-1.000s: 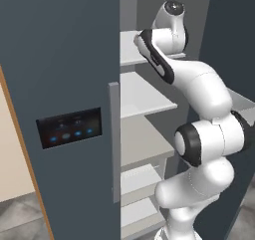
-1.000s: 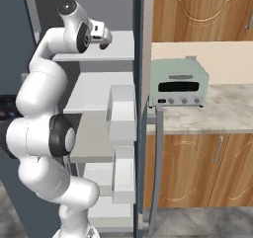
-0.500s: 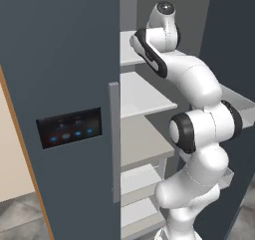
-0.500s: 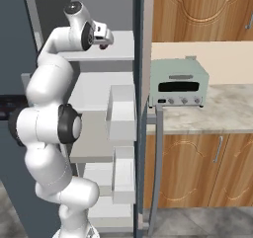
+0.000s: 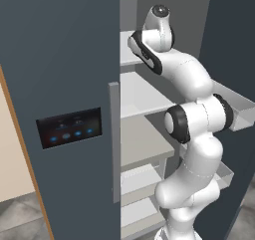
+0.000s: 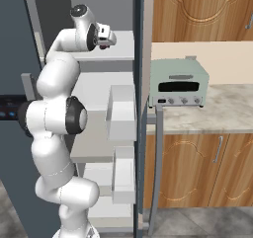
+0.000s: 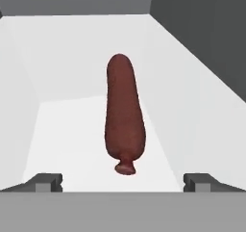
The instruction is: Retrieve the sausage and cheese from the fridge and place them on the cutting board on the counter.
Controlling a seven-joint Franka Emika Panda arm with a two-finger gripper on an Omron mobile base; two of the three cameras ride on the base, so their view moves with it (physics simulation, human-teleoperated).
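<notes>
Right now the sausage (image 7: 124,115), dark red-brown with a knotted near end, is lying lengthwise on a pale upper shelf (image 7: 72,144) inside the fridge (image 5: 60,60), pointing away from the camera. The gripper (image 7: 124,182) is hovering just short of it, fingers (image 7: 45,180) spread fully and holding nothing, the knot sitting between them. Judging from this, the robot is reaching for the sausage (first pickup); next it probably needs to advance until the fingers are flanking the body, then close. Only the hand view is revealing the whole sausage. The right base view is showing the counter (image 6: 227,108) and a pale green toaster oven (image 6: 180,81) beyond the open door.
</notes>
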